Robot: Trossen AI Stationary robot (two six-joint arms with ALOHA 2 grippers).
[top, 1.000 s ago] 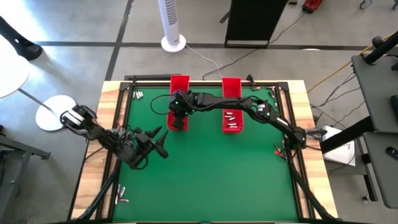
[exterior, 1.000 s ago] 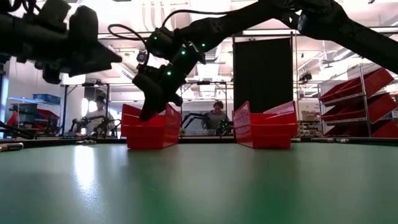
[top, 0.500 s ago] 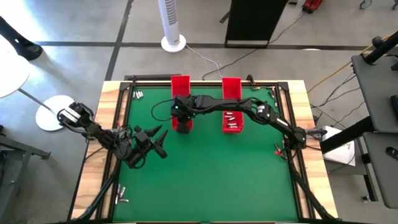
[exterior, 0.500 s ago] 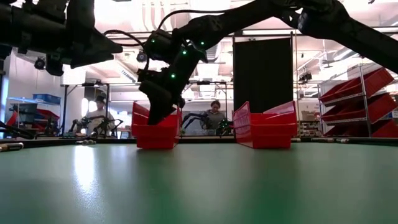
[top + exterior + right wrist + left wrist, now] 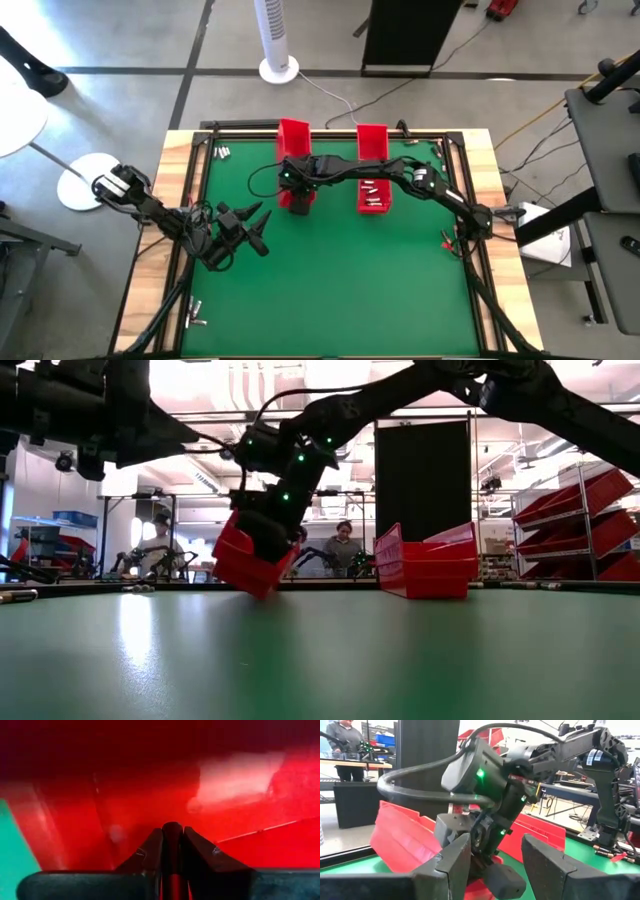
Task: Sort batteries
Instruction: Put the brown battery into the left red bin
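Two long red trays stand at the far middle of the green table. My right gripper (image 5: 298, 196) reaches across to the left tray (image 5: 293, 138) and is shut on a small battery inside it; the tray stands tilted in the low view (image 5: 248, 563). The right tray (image 5: 372, 150) lies flat with several small silvery batteries (image 5: 371, 190) in it. My left gripper (image 5: 260, 226) is open and empty above the table's left middle, its fingers (image 5: 451, 862) pointing toward the tilted tray (image 5: 402, 842). My right gripper holds the small battery between its two fingers inside the left tray, coming from above and pointing down. The tray is tipped, one side raised and its lower corner (image 5: 262, 592) at the table.
Loose batteries lie on the table's rim at the far left corner (image 5: 220, 152), the near left (image 5: 196, 318) and the far right (image 5: 438, 150). People sit at benches beyond the table (image 5: 345, 545). The green mat in front of the trays is open.
My right gripper has come down into the left tray and pushed it toward the table's right edge. The tray, flat on the table a second ago, has slid that way and now stands tipped on one lower corner.
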